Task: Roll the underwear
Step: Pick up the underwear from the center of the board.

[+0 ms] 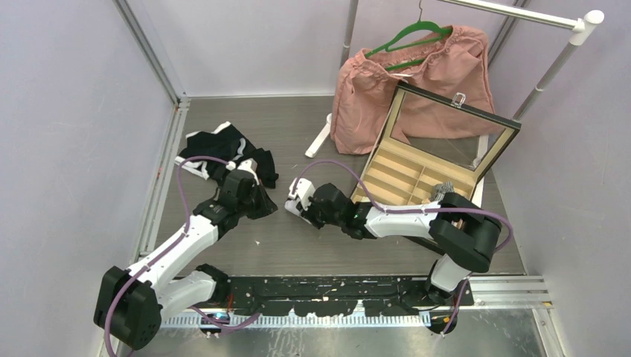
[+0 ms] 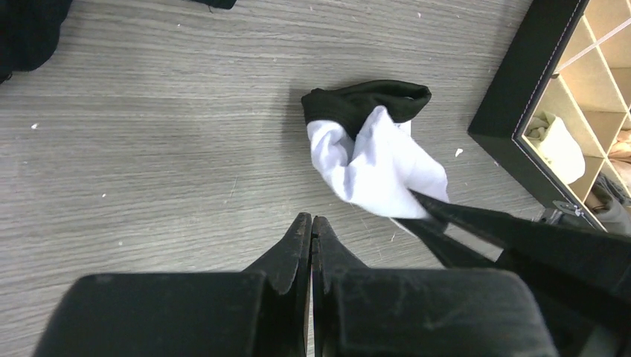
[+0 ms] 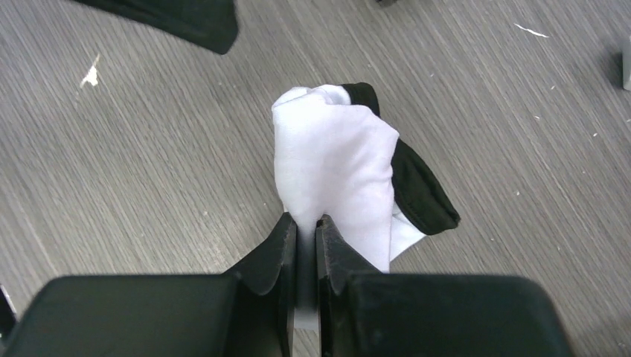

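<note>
A mostly white underwear (image 3: 335, 163) with a black band lies bunched into a loose roll on the grey table. My right gripper (image 3: 306, 222) is shut on its near white edge. From above, that gripper (image 1: 306, 207) and the white bundle (image 1: 299, 192) sit mid-table. In the left wrist view the roll (image 2: 376, 160) lies ahead and to the right, with the right gripper's fingers (image 2: 461, 223) pinching its near corner. My left gripper (image 2: 311, 219) is shut and empty, a short way left of the roll. It sits at the edge of a pile of black underwear (image 1: 223, 149).
An open black organiser box (image 1: 424, 175) with tan compartments stands to the right, one corner close to the roll (image 2: 565, 97). Behind it a pink garment (image 1: 417, 74) hangs on a green hanger (image 1: 409, 33) from a white rack (image 1: 521, 15). Black cloth (image 3: 186, 18) lies to the left of the roll, towards the back.
</note>
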Controlling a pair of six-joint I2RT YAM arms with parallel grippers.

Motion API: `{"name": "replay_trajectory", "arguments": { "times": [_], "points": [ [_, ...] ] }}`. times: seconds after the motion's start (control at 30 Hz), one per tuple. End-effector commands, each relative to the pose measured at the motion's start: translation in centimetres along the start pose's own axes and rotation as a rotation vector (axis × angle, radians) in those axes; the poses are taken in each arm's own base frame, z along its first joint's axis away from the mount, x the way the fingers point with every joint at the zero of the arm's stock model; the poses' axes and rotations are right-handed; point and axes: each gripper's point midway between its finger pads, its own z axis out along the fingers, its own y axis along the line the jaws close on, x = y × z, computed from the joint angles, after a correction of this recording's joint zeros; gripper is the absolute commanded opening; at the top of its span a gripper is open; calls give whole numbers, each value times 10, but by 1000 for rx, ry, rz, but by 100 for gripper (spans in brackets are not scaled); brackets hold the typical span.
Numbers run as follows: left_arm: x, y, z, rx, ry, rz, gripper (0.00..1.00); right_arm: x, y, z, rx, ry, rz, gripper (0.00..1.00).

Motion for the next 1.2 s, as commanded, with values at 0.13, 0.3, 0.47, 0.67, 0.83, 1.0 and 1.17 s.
{"name": "replay_trajectory", "arguments": {
  "times": [0.13, 0.3, 0.47, 0.67, 0.83, 1.0, 1.17],
  "points": [
    [0, 5, -13, -2, -34, -5, 1, -36, -4, -24, -57, -120, 165, 1],
    [2, 4, -12, 1, -23, -5, 1, -47, -13, -37, -76, -169, 234, 1],
    [3, 2, -13, 14, -20, -5, 1, -52, -22, -44, -91, -204, 304, 1],
    [4, 0, -14, 27, -16, -1, 1, -58, -30, -50, -99, -232, 363, 1],
    [4, -3, -14, 40, -11, 1, 1, -66, -46, -67, -53, -259, 356, 1],
    [5, -6, -14, 56, 2, -2, 1, -75, -74, -100, 41, -270, 289, 1],
    [8, -13, -13, 89, 30, 0, 1, -72, -120, -151, 229, -223, 200, 1]
  ]
}}
